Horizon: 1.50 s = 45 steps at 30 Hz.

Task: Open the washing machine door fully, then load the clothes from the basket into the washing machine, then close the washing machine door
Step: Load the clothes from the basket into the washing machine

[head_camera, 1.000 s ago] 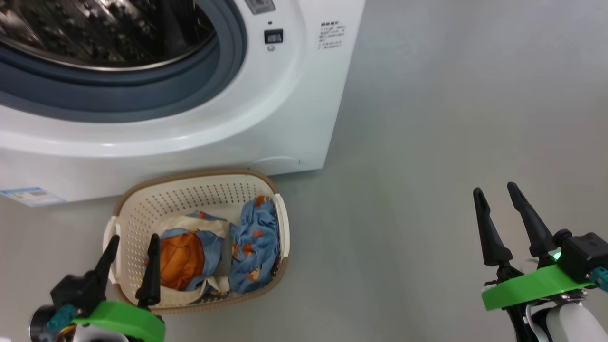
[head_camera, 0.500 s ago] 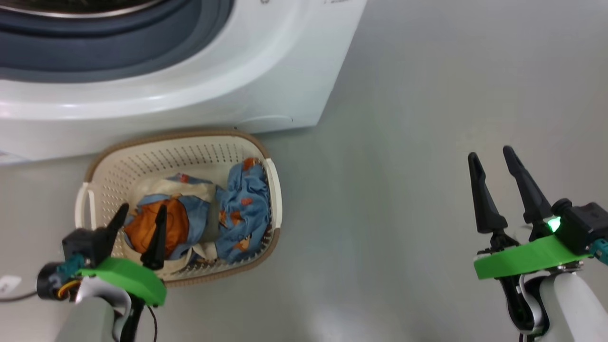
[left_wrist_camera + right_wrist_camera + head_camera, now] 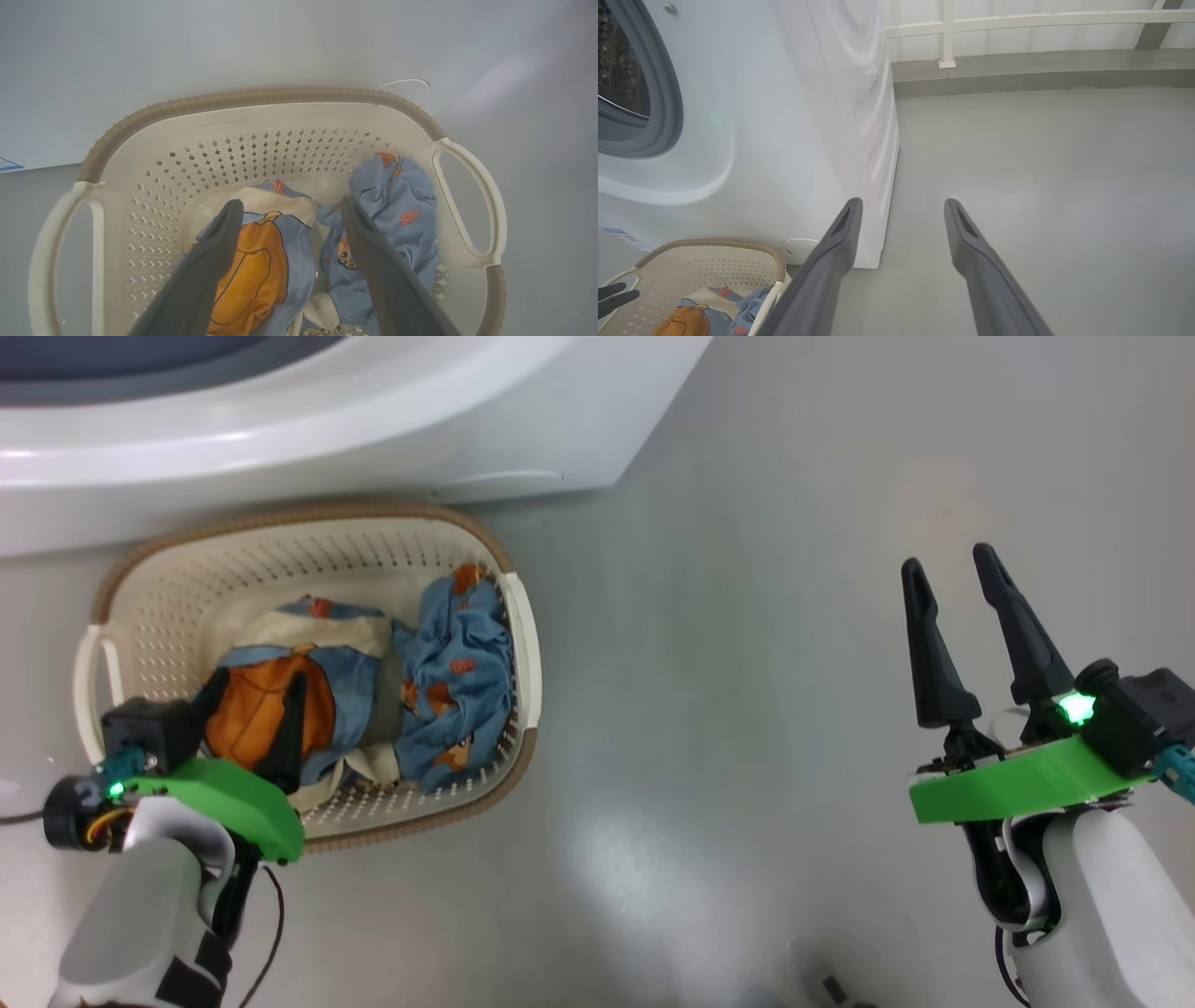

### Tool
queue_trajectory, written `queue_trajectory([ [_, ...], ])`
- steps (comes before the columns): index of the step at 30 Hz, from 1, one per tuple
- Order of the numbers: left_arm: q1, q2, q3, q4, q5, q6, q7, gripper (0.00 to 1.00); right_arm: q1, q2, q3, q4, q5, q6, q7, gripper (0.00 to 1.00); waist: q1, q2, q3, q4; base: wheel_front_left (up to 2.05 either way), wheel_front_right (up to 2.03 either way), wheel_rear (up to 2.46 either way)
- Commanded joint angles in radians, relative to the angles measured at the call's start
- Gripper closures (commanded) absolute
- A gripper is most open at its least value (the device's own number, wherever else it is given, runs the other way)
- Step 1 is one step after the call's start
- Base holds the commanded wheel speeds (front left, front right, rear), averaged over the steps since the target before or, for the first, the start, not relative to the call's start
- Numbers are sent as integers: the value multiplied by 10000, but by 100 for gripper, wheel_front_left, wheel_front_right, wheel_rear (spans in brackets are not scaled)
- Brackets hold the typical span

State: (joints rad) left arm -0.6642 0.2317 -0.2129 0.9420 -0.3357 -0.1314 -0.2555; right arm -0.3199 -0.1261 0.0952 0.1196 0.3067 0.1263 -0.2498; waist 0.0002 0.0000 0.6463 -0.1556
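- Basket (image 3: 280,560) is standing on the grey floor (image 3: 747,616), with its far brown rim lying just beside the foot of the washing machine (image 3: 373,420).
- Clothes (image 3: 457,663) are lying inside the basket. An orange-patch garment (image 3: 252,719) with cream fabric is occupying the left half, and a crumpled light blue garment (image 3: 397,210) with small orange prints is leaning against the right wall by the handle.
- Left gripper (image 3: 257,683) is hanging over the basket's near left corner with its fingers spread wide and nothing between them. The tips are still above the rim on either side of the orange patch, and they are not touching the fabric.
- Right gripper (image 3: 948,558) is hovering above bare floor, well apart from the basket, with its fingers parted and gripping nothing.
- Grey-blue ring (image 3: 668,107) and steel drum (image 3: 616,56) are showing at the left edge of the right wrist view.
- Blue label sticker (image 3: 621,235) is sitting low on the machine's front, near the basket's left handle. Its print is too small to read.
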Motion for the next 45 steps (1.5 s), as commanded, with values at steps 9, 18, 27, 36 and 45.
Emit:
queue_trajectory([
  [9, -1141, 625, -249, 1146, -223, 8, -63, 0, -458, 166, 325, -276, -85, 44, -120, 10, -2, 0, 1362, -3, 0, 0, 0],
  [18, -2407, 884, -764, 2446, -257, 8, 25, 0, -853, 372, 432, -347, -90, 44, -120, 11, -2, 0, 2170, -91, 0, 0, 0],
  [27, -3099, 1134, -1042, 3016, -262, 8, 261, 0, -1035, 471, 498, -443, -64, 44, -120, 11, -2, 0, 2646, -205, 0, 0, 0],
  [36, -3537, 1233, -1328, 3288, -174, 22, 576, 0, -1143, 562, 540, -461, -45, 44, -120, 11, -2, 0, 2889, -347, 0, 0, 0],
  [45, -3580, 1288, -1558, 3396, -229, 15, 854, 0, -1144, 655, 606, -552, -32, 44, -120, 11, -2, 0, 2907, -490, 0, 0, 0],
])
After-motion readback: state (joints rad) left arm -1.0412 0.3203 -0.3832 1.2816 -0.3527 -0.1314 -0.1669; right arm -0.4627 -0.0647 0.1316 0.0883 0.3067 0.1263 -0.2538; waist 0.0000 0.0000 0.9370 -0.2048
